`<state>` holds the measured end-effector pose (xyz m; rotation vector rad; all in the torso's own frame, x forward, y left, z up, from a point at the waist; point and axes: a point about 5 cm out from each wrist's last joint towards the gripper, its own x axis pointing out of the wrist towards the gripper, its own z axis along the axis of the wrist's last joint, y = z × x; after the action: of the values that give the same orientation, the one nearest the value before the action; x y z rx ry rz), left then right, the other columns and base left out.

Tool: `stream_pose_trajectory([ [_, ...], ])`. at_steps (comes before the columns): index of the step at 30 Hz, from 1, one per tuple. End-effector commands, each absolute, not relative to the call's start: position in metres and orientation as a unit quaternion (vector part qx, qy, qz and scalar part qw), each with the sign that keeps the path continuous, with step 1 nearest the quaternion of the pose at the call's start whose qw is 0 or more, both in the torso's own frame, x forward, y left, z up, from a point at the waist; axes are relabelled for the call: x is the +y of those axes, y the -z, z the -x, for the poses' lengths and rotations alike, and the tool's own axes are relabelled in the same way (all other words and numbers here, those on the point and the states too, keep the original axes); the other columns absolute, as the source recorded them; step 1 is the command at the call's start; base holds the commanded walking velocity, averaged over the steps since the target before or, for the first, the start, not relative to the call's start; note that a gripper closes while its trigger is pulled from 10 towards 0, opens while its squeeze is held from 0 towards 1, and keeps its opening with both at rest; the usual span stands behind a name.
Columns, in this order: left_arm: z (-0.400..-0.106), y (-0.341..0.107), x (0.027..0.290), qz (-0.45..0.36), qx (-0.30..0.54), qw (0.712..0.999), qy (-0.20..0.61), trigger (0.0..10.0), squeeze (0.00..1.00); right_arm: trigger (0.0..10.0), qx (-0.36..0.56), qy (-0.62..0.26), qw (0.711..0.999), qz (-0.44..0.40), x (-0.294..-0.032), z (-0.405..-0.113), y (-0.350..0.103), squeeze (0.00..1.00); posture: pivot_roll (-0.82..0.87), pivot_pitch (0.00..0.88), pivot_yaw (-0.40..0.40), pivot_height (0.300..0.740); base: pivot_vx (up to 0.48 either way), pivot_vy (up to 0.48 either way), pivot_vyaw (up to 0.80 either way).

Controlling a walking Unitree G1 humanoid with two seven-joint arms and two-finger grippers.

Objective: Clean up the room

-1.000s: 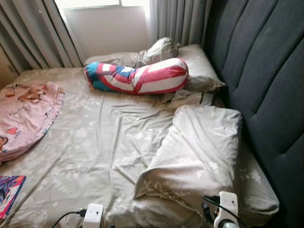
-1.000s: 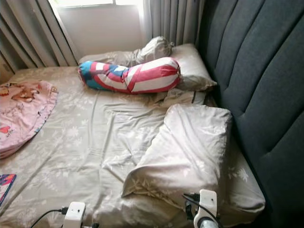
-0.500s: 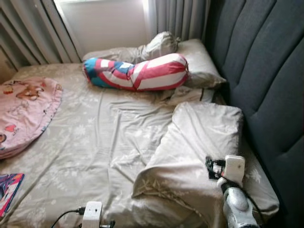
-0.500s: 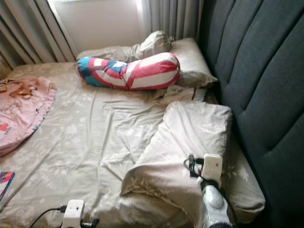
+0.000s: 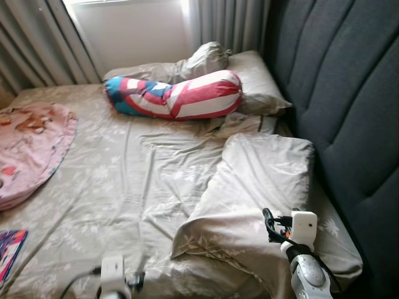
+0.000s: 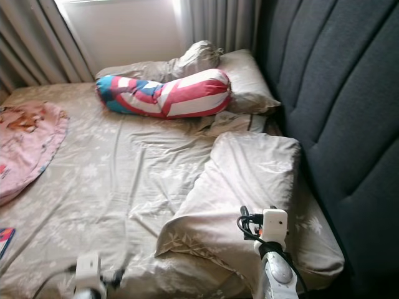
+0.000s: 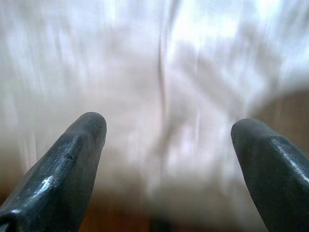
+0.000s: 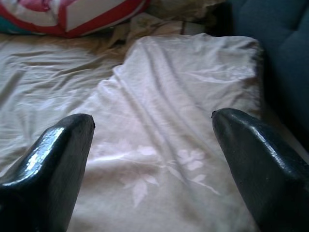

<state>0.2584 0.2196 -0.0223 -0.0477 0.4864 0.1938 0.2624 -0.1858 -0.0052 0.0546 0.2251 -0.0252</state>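
A rumpled beige pillow lies askew on the bed beside the dark headboard. My right arm reaches over the pillow's near end. In the right wrist view my right gripper is open, its fingers spread wide just above the pillow. My left arm is low at the bed's front edge and blurred. My left gripper is open over the blurred beige sheet. A red, white and blue bolster lies across the bed's far end.
Two beige pillows are piled behind the bolster, below grey curtains. A pink printed blanket covers the bed's left side. A colourful book lies at the near left. The wrinkled sheet spans the middle.
My right arm rose from the lower edge and came over the pillow's near end, then settled slightly back. The left arm shifted a little left and blurred. The camera moved slightly.
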Motion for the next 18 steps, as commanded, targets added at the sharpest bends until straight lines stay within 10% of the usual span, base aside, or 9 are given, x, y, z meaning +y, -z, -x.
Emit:
stream_pose_trajectory([
  [1, -0.261, 0.015, 0.231, 0.018, 0.216, 0.969, -0.120, 10.0, 0.00, 10.0, 0.125, 0.021, 0.991, -0.031, -0.191, -0.258, 0.009, 0.00, -0.14, 0.000, 0.014, 0.740, 0.000, 0.000, 0.00],
  [18, -0.245, 0.011, 0.215, -0.003, 0.123, 0.989, -0.087, 10.0, 0.00, 10.0, 0.129, 0.023, 0.991, -0.029, -0.214, -0.242, 0.014, 0.00, -0.09, 0.000, -0.075, 0.740, 0.000, 0.000, 0.00],
])
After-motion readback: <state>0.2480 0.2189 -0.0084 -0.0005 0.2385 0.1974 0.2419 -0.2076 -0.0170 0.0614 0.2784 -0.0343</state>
